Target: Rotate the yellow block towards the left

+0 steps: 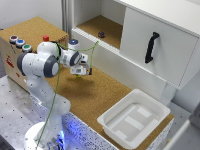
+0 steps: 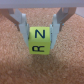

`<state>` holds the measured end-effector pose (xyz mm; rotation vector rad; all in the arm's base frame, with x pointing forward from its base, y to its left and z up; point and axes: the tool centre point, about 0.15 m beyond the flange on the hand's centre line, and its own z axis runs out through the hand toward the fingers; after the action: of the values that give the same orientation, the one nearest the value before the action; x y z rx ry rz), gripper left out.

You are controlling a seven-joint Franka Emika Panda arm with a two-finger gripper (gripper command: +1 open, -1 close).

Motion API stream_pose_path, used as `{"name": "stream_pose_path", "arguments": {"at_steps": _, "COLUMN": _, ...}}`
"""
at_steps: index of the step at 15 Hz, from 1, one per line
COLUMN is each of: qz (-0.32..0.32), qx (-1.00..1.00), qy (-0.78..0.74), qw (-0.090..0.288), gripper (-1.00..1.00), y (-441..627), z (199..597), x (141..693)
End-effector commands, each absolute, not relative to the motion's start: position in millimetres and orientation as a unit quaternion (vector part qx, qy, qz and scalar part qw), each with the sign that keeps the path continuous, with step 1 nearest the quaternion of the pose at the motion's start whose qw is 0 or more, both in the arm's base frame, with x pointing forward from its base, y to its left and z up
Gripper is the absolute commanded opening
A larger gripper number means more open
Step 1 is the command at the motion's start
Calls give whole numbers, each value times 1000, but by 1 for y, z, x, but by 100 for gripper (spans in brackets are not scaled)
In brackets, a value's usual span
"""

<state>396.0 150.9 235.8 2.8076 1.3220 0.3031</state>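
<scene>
Cork tabletop (image 1: 95,95): gripper (image 2: 39,34) pinching yellow block (image 2: 39,40); white tray (image 1: 134,119) sitting at 4 o'clock, black-handled cabinet door (image 1: 160,47) standing at 2 o'clock.

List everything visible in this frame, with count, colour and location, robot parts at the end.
yellow block: one, bright yellow with dark letters, between the gripper's fingers above the cork surface
cork surface: one, brown, under the arm
white tray: one, white, at the exterior view's lower right
small dark object: one, dark purple, on the open cabinet shelf
cabinet door: one, white with a black handle, exterior view's right
box with buttons: one, cork-topped, several coloured round buttons, exterior view's left
green cable: one, along the arm
gripper: one, pale fingers, closed on the yellow block
</scene>
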Motion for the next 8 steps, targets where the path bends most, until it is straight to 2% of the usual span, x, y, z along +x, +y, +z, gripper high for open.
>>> {"name": "stream_pose_path", "arguments": {"at_steps": 1, "qz": 33, "qx": 803, "qy": 592, "qw": -56, "gripper": -100, "y": 144, "z": 247, "x": 401}}
{"name": "stream_pose_path", "arguments": {"at_steps": 6, "qz": 33, "qx": 692, "qy": 717, "qw": -76, "gripper": -100, "y": 161, "z": 233, "x": 386}}
{"name": "stream_pose_path", "arguments": {"at_steps": 8, "qz": 40, "qx": 684, "qy": 725, "qw": -70, "gripper": -100, "y": 170, "z": 226, "x": 394}}
